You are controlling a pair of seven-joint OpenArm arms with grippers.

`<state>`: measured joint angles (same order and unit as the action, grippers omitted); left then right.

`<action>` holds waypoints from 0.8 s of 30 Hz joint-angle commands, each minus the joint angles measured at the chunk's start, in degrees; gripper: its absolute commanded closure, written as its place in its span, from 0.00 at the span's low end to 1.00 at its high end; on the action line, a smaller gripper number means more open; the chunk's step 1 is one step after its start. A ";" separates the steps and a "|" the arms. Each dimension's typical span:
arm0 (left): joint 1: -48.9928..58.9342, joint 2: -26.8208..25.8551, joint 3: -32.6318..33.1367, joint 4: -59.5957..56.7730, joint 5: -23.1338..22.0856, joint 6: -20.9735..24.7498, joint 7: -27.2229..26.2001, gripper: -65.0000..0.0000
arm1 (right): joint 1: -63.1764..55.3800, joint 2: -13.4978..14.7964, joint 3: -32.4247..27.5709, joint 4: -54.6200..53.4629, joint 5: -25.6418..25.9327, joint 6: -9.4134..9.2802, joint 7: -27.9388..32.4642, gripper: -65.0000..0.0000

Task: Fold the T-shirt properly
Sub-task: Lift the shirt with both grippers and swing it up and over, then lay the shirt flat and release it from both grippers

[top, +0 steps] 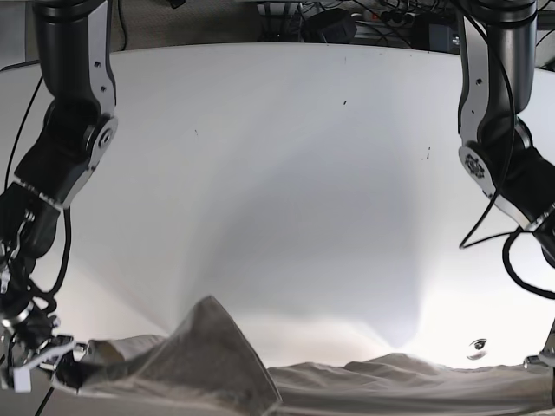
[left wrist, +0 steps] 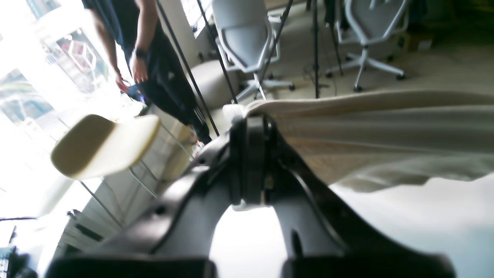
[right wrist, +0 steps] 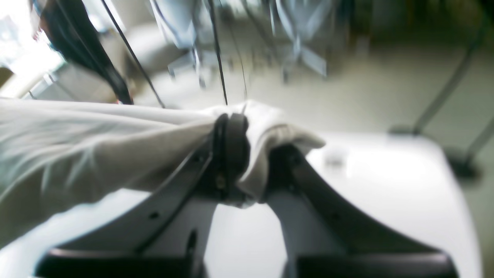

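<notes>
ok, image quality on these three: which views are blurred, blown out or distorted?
Right wrist: heavy motion blur, background chairs smeared; the right gripper and T-shirt are soft but readable. Left wrist: sharper, the left gripper is clear, but the windows at left are blown out and the table below glares white. Base: sharp, with fisheye bending of the table edge, and the shirt cut off at the bottom.

A bunched corner of the pale cream cotton T-shirt (right wrist: pixel 77 143) is clamped in the black right claw (right wrist: pixel 241 154) above the white bench (right wrist: pixel 386 193).
</notes>
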<state>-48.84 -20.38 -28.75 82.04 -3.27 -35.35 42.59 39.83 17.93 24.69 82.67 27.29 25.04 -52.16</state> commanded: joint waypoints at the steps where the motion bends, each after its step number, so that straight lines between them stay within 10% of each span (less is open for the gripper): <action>1: 6.60 -0.67 -2.50 5.12 -3.11 0.67 -1.14 1.00 | -5.59 0.13 1.82 5.11 2.73 -0.20 1.83 0.95; 19: 64.80 5.83 -24.83 20.77 -22.97 -2.05 -1.67 1.00 | -57.11 -11.21 7.44 20.93 4.40 0.50 8.69 0.96; 24: 69.10 9.44 -29.75 20.86 -22.80 -4.65 -1.58 1.00 | -63.61 -13.14 7.53 22.60 4.40 4.02 8.69 0.96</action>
<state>20.27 -9.80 -58.04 101.80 -25.34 -39.94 42.44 -23.88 4.12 31.83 103.90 30.92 28.60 -44.99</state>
